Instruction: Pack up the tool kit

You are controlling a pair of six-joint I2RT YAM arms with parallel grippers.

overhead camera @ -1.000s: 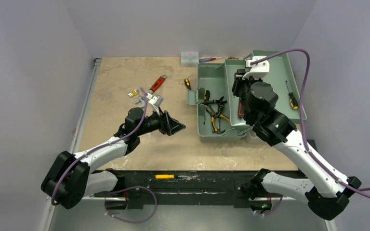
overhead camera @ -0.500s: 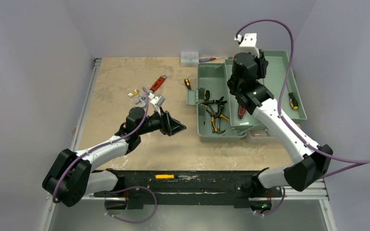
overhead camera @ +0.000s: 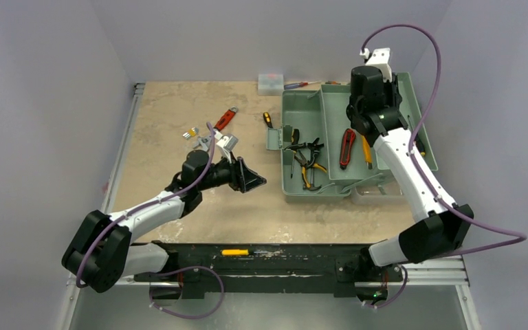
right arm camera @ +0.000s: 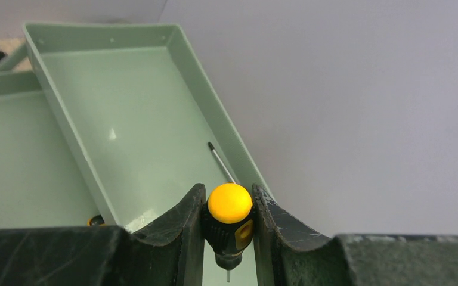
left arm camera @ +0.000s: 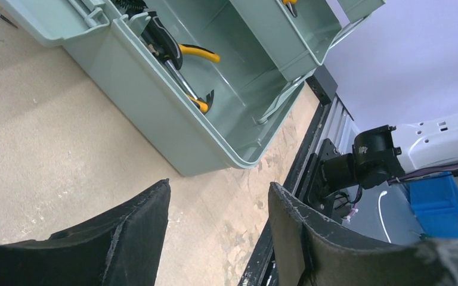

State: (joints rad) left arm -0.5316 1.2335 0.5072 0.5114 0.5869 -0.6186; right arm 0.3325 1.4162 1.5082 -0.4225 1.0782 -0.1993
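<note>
— Above the toolbox's [overhead camera: 316, 194] far right corner, which step?
— Stowing: right gripper [right arm camera: 226, 199] clamps a yellow-capped screwdriver [right arm camera: 230, 205]. Next, probably lower and release it inside. Left gripper [left arm camera: 217, 193], left of the toolbox, gapes empty.

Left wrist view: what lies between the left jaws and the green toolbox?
Only bare tabletop lies between the left jaws and the toolbox's near wall; the left wrist view shows no tool there.

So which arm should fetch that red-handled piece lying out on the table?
Left. The left tool is open, empty, and nearer the red-handled piece; the right tool grips a screwdriver over the toolbox.
</note>
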